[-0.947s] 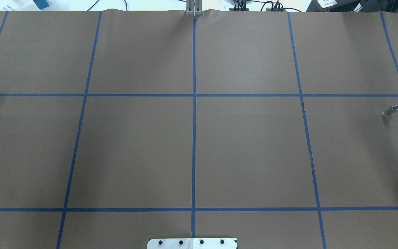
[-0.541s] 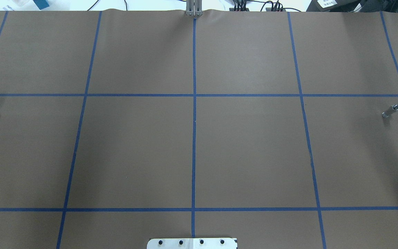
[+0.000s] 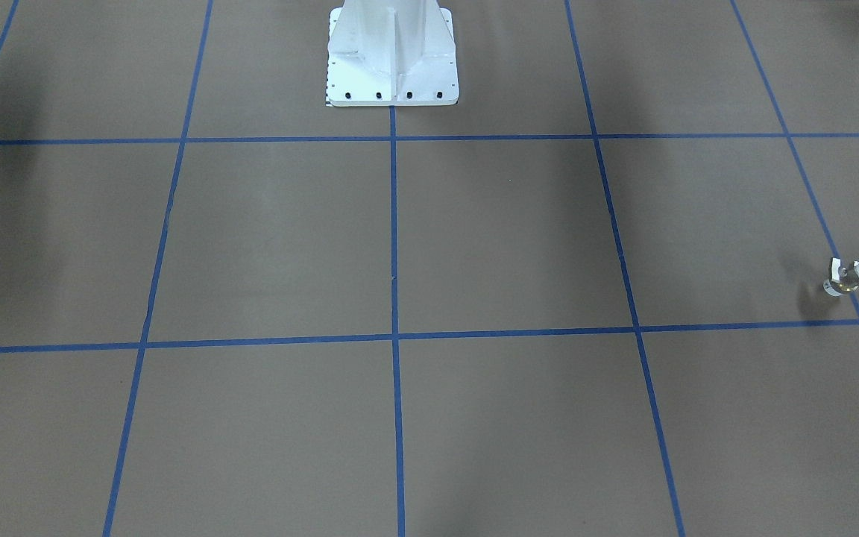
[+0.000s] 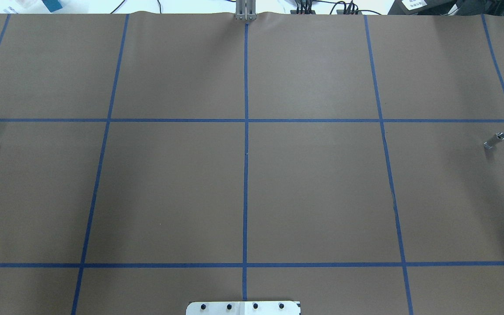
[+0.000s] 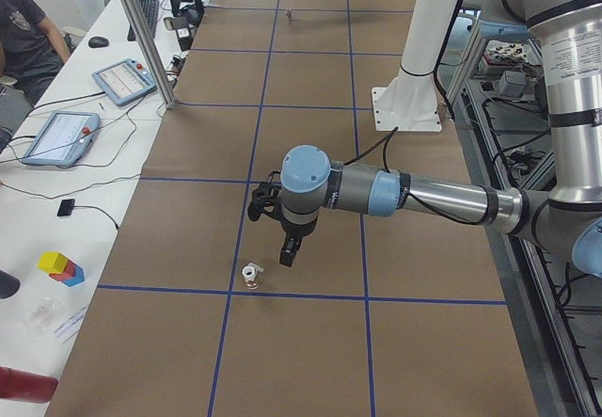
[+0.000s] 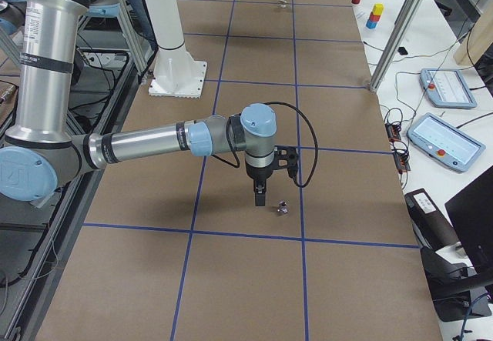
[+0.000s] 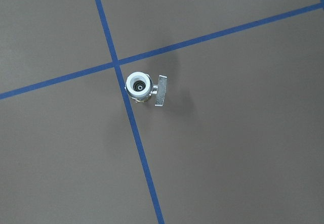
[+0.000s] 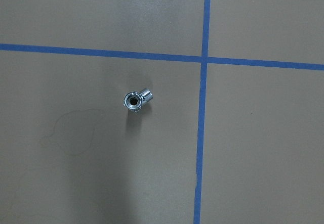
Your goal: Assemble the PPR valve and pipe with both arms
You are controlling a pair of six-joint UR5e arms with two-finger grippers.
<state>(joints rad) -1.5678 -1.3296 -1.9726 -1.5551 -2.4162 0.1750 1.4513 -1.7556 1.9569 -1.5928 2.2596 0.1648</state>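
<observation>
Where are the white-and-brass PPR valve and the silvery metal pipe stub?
White-and-brass PPR valve (image 7: 138, 86): left wrist view, on its round white hollow end.
Silvery metal pipe stub (image 8: 132, 100): right wrist view, on its round open end.

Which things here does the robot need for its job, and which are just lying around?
For the job: PPR valve, pipe, left gripper, right gripper.
Just lying about: coloured blocks, control tablets, white pedestal.
</observation>
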